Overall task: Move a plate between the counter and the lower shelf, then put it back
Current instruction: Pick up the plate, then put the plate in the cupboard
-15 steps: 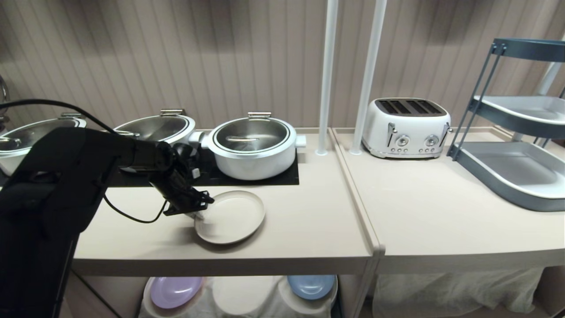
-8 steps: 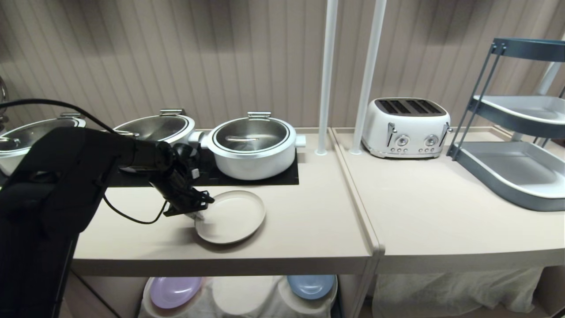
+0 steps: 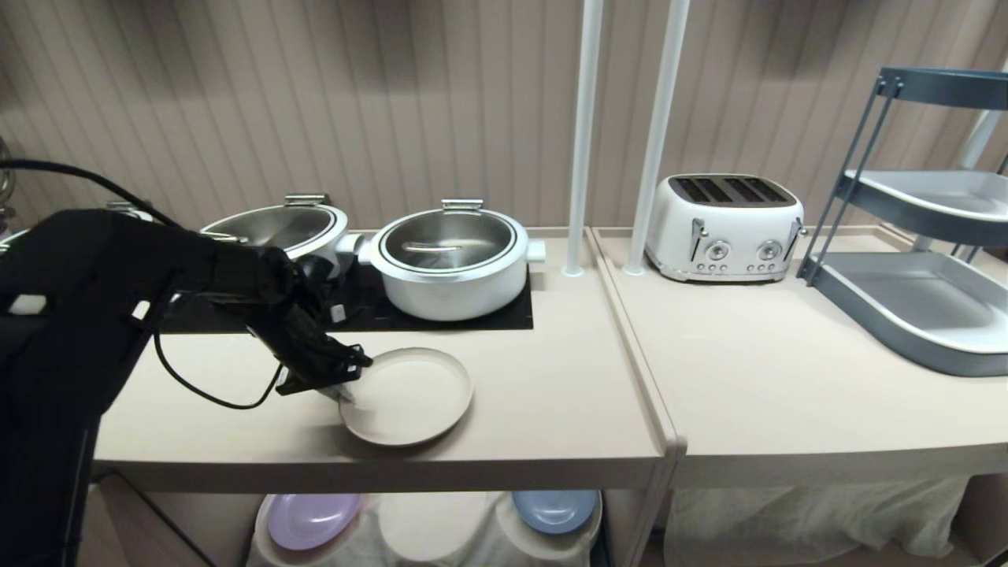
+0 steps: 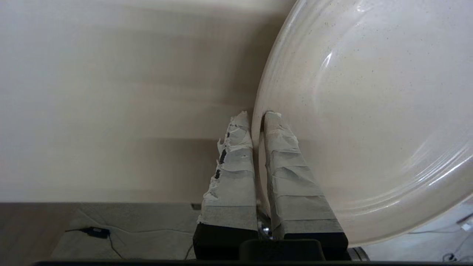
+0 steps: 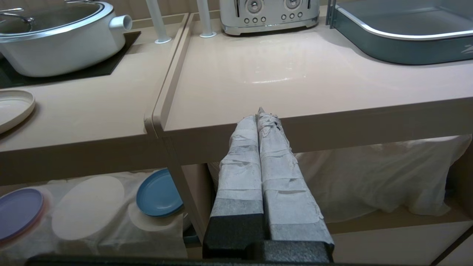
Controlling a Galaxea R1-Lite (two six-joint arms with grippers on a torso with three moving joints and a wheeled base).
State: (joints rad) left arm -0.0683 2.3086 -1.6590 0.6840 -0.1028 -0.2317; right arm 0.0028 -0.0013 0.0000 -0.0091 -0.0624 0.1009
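The cream plate (image 3: 407, 396) is over the counter (image 3: 551, 409) near its front edge, in front of the pots. My left gripper (image 3: 345, 391) is shut on the plate's left rim. The left wrist view shows the rim pinched between the taped fingers (image 4: 236, 155) of that gripper (image 4: 257, 116), and the plate (image 4: 362, 111) looks raised a little off the counter (image 4: 111, 92). The lower shelf (image 3: 441, 528) lies below, draped in white cloth. My right gripper (image 5: 260, 112) hangs shut and empty in front of the counter's edge, right of the plate (image 5: 13, 107).
Pots (image 3: 453, 260) sit on the black hob behind the plate. A toaster (image 3: 724, 227) and a grey-blue tray rack (image 3: 921, 307) stand to the right. A lilac plate (image 3: 313, 520) and a blue plate (image 3: 555, 509) rest on the shelf cloth.
My left arm has drawn back and its elbow has risen. The plate has come with the gripper a little toward the counter's front edge and to the left.
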